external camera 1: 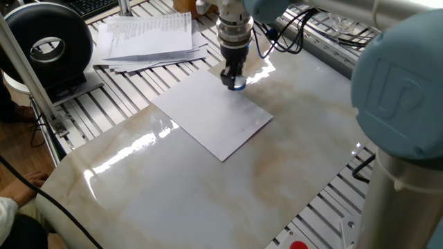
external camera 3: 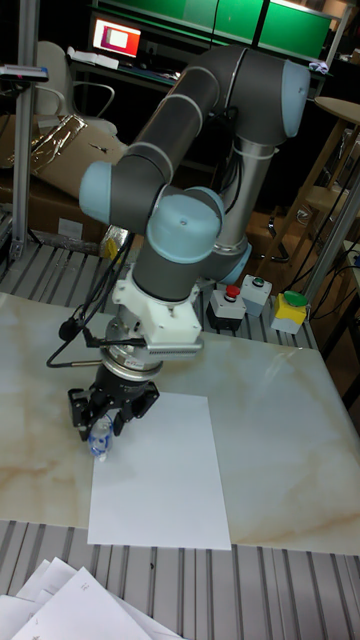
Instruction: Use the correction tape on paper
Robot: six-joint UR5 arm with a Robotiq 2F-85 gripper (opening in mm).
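The paper (external camera 1: 211, 114) lies flat on the marble tabletop, a plain white sheet that also shows in the tall fixed view (external camera 3: 160, 475). My gripper (external camera 1: 234, 76) points straight down over the sheet's far edge and is shut on the correction tape (external camera 1: 238, 85), a small blue and clear dispenser. The tape's tip is held clear of the sheet near its edge. In the tall fixed view the gripper (external camera 3: 108, 418) holds the correction tape (external camera 3: 98, 441) right at the sheet's left edge. The fingers hide only part of the dispenser.
A stack of printed papers (external camera 1: 149, 38) lies at the back left, beside a black ring-shaped device (external camera 1: 45, 45). Cables (external camera 1: 284, 38) hang behind the wrist. A button box (external camera 3: 240, 300) and a yellow box (external camera 3: 288, 310) stand by the arm's base.
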